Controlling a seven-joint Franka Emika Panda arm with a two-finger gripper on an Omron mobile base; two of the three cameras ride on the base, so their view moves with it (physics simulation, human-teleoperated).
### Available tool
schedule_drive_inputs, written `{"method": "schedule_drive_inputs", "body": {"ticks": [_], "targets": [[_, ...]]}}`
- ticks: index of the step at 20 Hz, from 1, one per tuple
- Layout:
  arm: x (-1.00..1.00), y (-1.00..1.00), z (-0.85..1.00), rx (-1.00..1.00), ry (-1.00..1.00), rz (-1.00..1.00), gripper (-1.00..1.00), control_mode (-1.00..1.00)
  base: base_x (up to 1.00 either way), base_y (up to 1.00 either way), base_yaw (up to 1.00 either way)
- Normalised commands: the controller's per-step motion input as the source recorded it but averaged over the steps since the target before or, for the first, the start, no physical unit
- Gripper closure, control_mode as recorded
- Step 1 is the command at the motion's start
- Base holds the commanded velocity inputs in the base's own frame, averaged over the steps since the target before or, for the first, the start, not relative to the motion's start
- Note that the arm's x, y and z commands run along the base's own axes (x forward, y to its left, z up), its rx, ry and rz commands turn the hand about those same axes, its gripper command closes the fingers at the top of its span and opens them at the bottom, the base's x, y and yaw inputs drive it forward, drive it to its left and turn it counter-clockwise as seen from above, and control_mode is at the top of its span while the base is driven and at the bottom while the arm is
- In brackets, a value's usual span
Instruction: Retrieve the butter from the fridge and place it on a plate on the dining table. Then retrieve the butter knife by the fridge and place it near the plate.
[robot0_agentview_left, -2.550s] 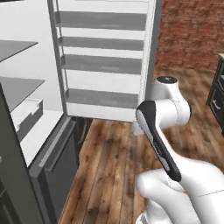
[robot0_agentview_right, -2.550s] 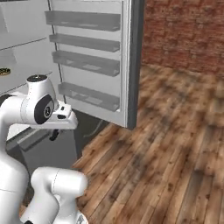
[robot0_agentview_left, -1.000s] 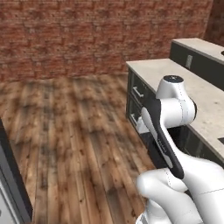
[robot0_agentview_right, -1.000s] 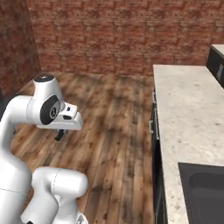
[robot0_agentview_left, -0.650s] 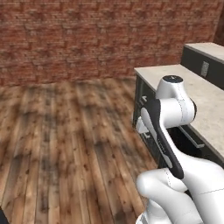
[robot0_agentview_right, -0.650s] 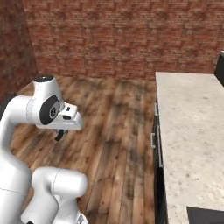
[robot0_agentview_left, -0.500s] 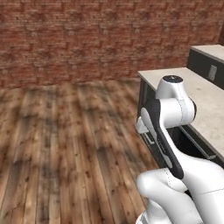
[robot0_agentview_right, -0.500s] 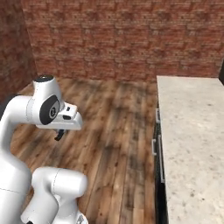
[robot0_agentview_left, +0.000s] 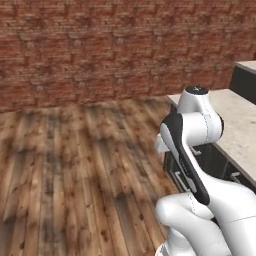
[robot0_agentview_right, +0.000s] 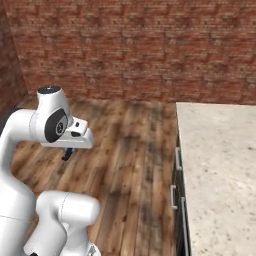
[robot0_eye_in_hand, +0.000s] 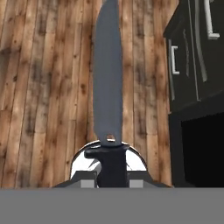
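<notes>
Knife in hand: the gripper is clenched on the black handle of the butter knife, whose dark grey blade points straight out ahead of the fingers, over the plank floor. Dark-grey cabinets with pale handles stand just to one side. From behind, the arm stands folded high beside the corner of a speckled stone counter, with a brick wall beyond.

arm folded upright, tool clamped shut, pointing floorward
</notes>
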Motion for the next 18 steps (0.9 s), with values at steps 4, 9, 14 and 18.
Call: {"method": "schedule_drive_inputs", "body": {"ticks": [4,9,14,18], "targets": [[0.00,0.00,0.00,0.00,0.00,0.00,1.00,1.00,1.00,0.43,-0.19],[0.00,0.00,0.00,0.00,0.00,0.00,1.00,1.00,1.00,0.62,-0.21],[0.00,0.00,0.00,0.00,0.00,0.00,1.00,1.00,1.00,0.84,-0.27],[0.00,0.00,0.00,0.00,0.00,0.00,1.00,1.00,1.00,0.94,-0.34]]}}
